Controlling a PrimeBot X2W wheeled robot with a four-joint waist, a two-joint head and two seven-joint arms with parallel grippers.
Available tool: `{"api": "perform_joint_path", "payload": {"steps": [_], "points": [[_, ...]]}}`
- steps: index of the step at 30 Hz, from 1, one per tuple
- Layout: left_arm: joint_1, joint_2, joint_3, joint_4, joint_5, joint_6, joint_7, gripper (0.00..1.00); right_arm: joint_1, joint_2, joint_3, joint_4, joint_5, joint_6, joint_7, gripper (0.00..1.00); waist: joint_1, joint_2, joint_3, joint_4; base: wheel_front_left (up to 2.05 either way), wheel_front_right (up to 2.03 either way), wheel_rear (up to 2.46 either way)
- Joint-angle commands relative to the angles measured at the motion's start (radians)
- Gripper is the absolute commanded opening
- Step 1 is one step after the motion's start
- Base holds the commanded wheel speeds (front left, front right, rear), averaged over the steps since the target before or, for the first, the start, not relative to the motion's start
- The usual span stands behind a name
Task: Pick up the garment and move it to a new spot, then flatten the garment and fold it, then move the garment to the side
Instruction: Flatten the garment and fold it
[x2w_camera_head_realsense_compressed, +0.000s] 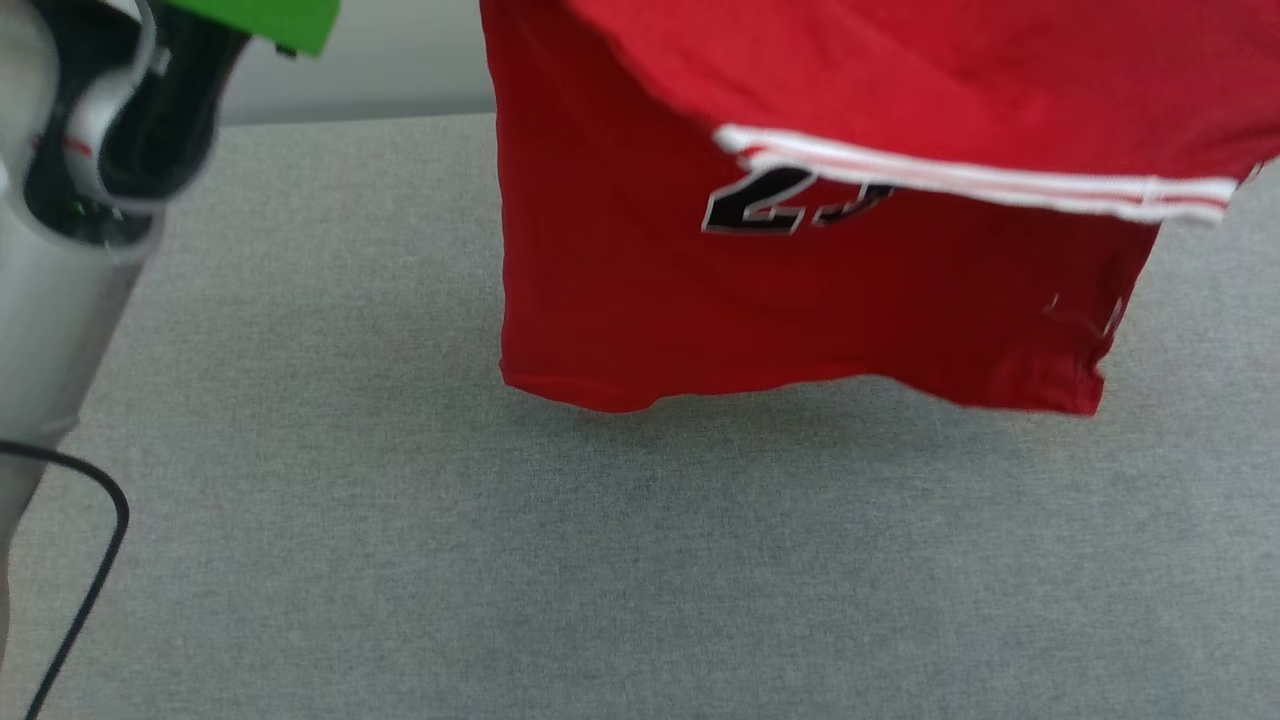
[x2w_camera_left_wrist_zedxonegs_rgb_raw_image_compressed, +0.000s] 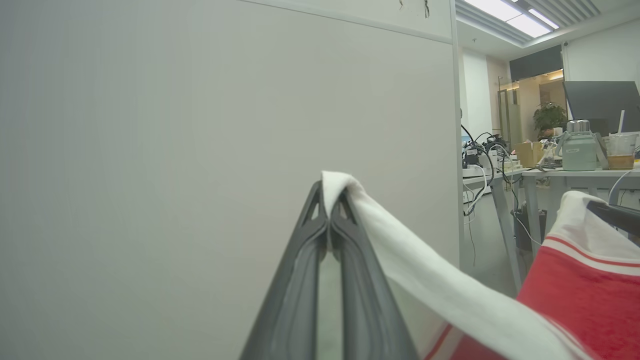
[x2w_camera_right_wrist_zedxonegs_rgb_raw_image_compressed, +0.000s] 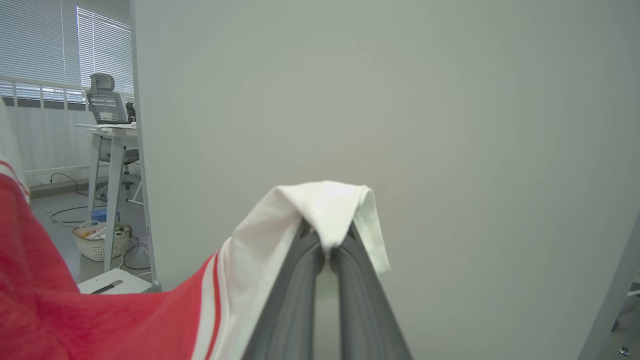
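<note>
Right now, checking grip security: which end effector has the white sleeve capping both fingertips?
The right end effector: the garment hoods both tips with its white sleeve. At the left end effector the sleeve trails off one side.

We see a red shirt (x2w_camera_head_realsense_compressed: 800, 300) with white trim (x2w_camera_head_realsense_compressed: 980, 180) striped in red, and a black number (x2w_camera_head_realsense_compressed: 760, 205) outlined in white. Its sleeve (x2w_camera_left_wrist_zedxonegs_rgb_raw_image_compressed: 425, 280) is white. The counter (x2w_camera_head_realsense_compressed: 500, 560) is speckled grey. Our left end effector (x2w_camera_left_wrist_zedxonegs_rgb_raw_image_compressed: 330, 192) and right end effector (x2w_camera_right_wrist_zedxonegs_rgb_raw_image_compressed: 327, 230) are dark grey. The cable (x2w_camera_head_realsense_compressed: 100, 560) is black, the panel (x2w_camera_head_realsense_compressed: 270, 20) bright green.
</note>
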Motion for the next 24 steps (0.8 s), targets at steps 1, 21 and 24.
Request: {"api": "perform_joint_path", "payload": {"steps": [1,21,24], "points": [[-0.062,-0.015,0.010,0.026,0.021,0.008,-0.008,0.00,-0.063,-0.001,0.005,0.025,-0.008,-0.001,-0.008,0.00,0.0000,0.0000,0.123,0.003,0.00,0.00,0.00],[-0.607,-0.119,0.052,0.504,0.187,-0.029,-0.138,0.00,-0.822,0.044,0.181,0.579,-0.111,-0.001,-0.209,0.00,0.0000,0.0000,0.480,0.000,0.00,0.00,0.00],[-0.593,-0.126,0.057,0.532,0.184,-0.041,-0.157,0.00,-0.836,0.055,0.221,0.638,-0.104,-0.001,-0.245,0.00,0.0000,0.0000,0.494,0.004,0.00,0.00,0.00]]}}
